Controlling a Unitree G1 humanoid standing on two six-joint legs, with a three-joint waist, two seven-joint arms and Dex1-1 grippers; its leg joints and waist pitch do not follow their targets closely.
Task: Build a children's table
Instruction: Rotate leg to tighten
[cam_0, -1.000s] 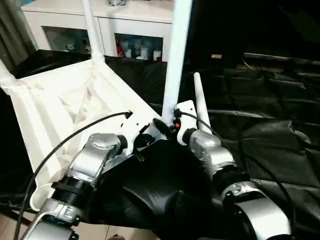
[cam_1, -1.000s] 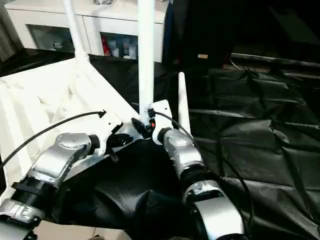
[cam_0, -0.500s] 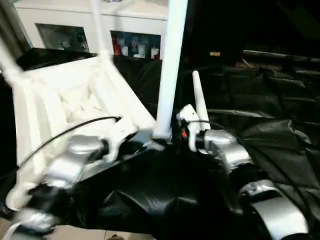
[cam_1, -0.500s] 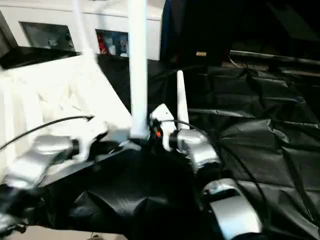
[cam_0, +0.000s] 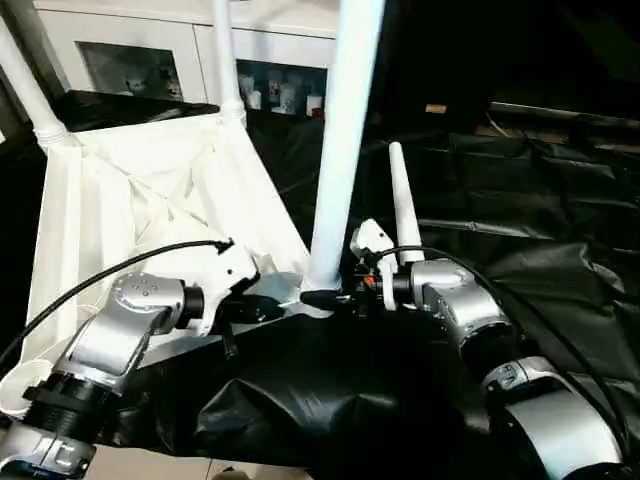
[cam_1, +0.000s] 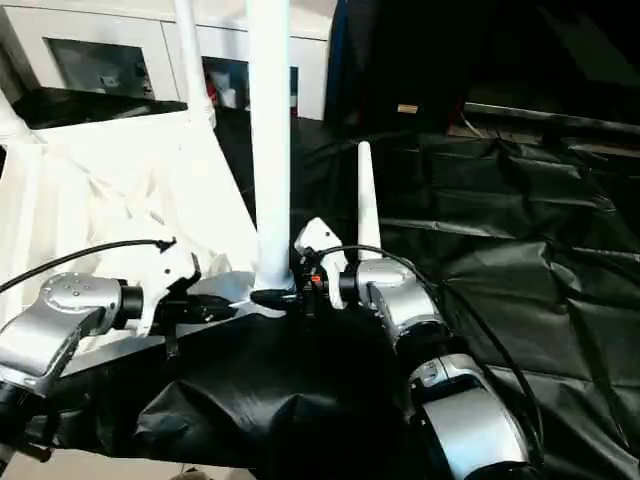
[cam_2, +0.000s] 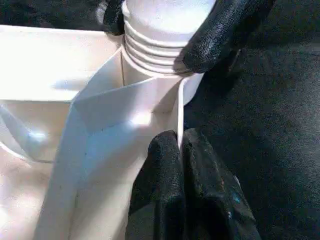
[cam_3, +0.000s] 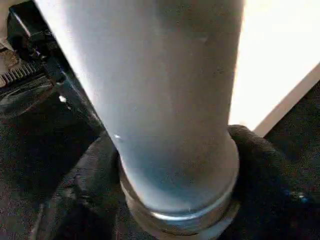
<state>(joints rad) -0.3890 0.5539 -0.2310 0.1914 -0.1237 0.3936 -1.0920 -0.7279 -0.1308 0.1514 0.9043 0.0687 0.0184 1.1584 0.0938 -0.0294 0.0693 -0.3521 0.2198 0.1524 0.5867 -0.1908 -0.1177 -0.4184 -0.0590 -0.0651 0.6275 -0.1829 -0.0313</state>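
The upturned children's table (cam_0: 150, 200) lies on the black-draped work table (cam_0: 540, 220), its near-corner leg (cam_0: 340, 150) upright. The right gripper (cam_1: 290, 297) straddles the leg's threaded base, seemingly clasping it; the left gripper (cam_2: 180, 175), pinched together, steadies the corner rim.

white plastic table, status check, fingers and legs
Left gripper shut on upturned white plastic tabletop's corner rim. Right gripper fingers round base of near white tube leg. One loose leg lies on black cloth.
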